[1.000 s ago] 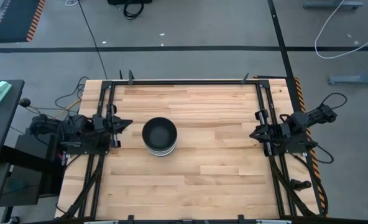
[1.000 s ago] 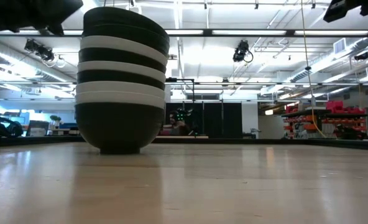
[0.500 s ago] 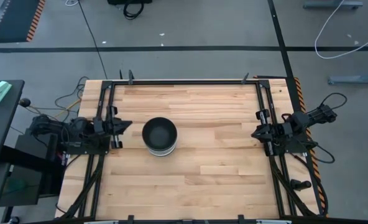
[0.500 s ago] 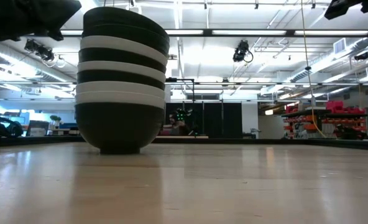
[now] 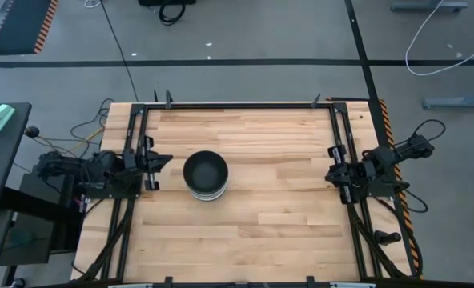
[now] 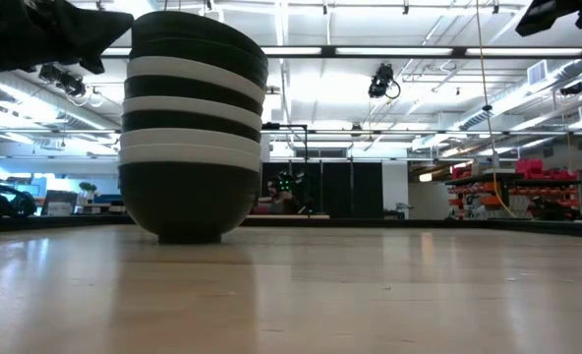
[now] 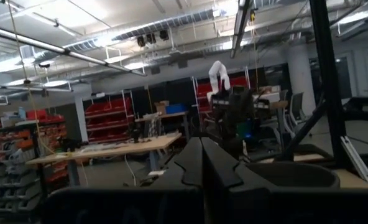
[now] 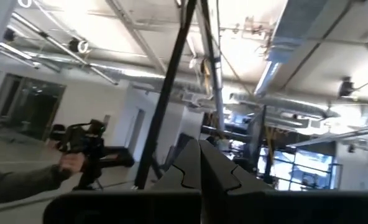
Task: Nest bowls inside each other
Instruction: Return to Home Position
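The left gripper (image 5: 162, 159) is sitting folded back at the left edge of the table (image 5: 261, 232), its fingers (image 7: 187, 171) pressing together on nothing; the right gripper (image 5: 331, 173) is sitting likewise at the right edge, fingers (image 8: 187, 165) meeting in one seam; the bowls (image 5: 205, 175) are standing nested in one black-and-white stack, near the left fingertips and well apart from the right ones; bare wood is lying open between stack and right fingertips.
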{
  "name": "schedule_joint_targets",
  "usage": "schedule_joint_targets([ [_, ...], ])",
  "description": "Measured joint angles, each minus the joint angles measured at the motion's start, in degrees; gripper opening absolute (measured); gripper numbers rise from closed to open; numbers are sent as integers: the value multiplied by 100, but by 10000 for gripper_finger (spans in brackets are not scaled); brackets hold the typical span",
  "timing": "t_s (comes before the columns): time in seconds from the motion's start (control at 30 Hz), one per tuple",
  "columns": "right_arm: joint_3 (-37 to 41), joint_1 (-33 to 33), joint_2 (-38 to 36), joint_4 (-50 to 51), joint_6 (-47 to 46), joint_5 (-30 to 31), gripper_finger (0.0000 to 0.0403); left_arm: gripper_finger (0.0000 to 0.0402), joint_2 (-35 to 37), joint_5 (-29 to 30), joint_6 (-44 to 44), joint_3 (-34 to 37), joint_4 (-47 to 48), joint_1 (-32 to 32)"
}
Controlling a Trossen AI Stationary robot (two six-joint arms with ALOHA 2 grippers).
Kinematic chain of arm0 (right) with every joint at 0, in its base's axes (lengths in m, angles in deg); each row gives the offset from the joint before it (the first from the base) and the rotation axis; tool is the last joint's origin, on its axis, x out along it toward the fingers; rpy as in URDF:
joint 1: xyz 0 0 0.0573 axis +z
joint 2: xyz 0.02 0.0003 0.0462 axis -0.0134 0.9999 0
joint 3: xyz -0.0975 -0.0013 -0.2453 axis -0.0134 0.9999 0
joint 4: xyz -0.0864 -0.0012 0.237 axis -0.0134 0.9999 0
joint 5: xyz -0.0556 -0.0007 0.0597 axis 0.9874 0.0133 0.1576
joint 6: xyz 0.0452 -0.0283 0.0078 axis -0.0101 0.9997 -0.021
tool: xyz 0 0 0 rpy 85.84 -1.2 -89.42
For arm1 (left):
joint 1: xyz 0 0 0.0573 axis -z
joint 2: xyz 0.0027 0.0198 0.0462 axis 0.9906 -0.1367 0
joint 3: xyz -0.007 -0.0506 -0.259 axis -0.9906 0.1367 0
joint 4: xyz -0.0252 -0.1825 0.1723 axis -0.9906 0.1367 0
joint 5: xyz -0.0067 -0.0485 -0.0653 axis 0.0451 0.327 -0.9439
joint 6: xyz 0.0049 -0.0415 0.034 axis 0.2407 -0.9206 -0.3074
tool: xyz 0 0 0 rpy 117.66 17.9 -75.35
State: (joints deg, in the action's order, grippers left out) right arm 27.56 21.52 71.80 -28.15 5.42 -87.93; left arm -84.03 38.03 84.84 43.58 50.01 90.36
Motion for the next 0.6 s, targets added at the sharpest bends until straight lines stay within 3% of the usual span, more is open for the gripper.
schedule_joint_targets([
  [0.27,0,2,0,658,-417,-128,0,2,2,-4,-179,-2,572,-7],
  [0.6,0,-3,0,2033,-1442,729,0,1,2,1,-622,1,1459,-7],
])
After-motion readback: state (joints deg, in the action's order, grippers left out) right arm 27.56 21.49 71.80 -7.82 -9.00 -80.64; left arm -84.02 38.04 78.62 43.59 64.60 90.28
